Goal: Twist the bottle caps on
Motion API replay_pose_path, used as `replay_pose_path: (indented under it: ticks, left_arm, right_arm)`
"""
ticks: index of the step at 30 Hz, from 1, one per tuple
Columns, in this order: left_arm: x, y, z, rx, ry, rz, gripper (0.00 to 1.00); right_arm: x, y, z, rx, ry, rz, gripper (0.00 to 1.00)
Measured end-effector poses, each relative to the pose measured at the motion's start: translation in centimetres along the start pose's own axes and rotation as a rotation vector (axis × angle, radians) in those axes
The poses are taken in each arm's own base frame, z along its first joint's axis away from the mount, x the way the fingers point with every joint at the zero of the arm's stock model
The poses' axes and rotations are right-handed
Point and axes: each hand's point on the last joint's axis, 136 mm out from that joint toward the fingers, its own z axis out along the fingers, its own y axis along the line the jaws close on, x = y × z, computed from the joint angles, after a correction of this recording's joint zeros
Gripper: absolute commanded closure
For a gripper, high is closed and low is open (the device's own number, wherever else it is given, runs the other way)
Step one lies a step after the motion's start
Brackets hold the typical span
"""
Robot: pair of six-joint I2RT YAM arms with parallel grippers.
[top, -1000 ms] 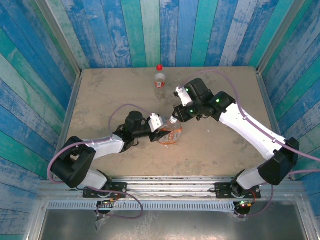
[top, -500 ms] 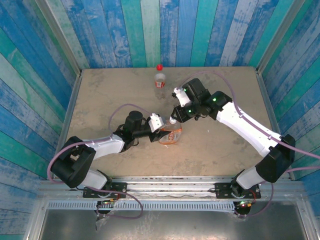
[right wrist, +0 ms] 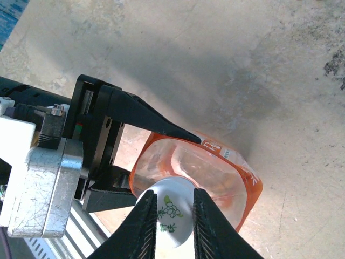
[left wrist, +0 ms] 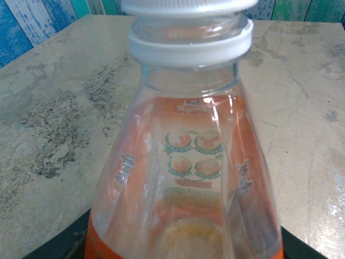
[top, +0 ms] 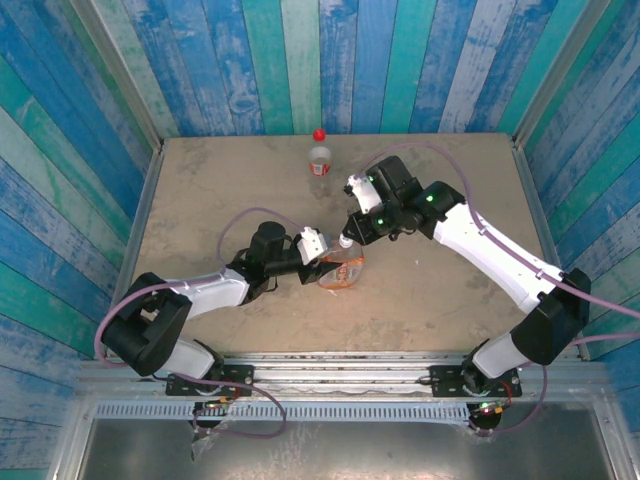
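The wider bottle [top: 344, 270], clear with an orange label, stands at the table's middle. My left gripper [top: 322, 256] is shut on its lower body, one finger [right wrist: 161, 123] on each side. In the left wrist view the bottle [left wrist: 186, 178] is very close, with its white cap [left wrist: 188, 5] at the top edge. My right gripper [right wrist: 173, 202] comes from above and is closing just over that white cap [right wrist: 171, 213], not yet gripping it. The slim bottle [top: 318, 160] stands upright at the back with the red cap [top: 319, 134] on its neck.
Blue and teal plank walls [top: 90, 150] close in the table on three sides. A metal rail [top: 330, 362] runs along the near edge by both arm bases. Bare tabletop [top: 200, 190] lies left of the bottles and more at the right [top: 470, 300].
The right gripper's fingers have closed in on the white cap and its wrist has shifted slightly left. The left arm and both bottles have stayed still.
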Motion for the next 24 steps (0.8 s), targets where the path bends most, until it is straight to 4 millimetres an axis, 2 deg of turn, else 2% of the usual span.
replay_pose_path:
  ticks: [5, 17, 24]
  left_arm:
    - [0.2, 0.0, 0.1, 0.001, 0.004, -0.007, 0.46]
    - [0.3, -0.3, 0.4, 0.015, 0.008, -0.010, 0.46]
    - [0.2, -0.1, 0.5, 0.011, 0.009, -0.028, 0.46]
  right_arm:
    - [0.0, -0.1, 0.0, -0.009, -0.010, 0.020, 0.87]
    - [1.3, -0.1, -0.7, -0.030, -0.023, 0.069, 0.88]
    - [2.5, 0.8, -1.0, -0.069, 0.015, 0.095, 0.86]
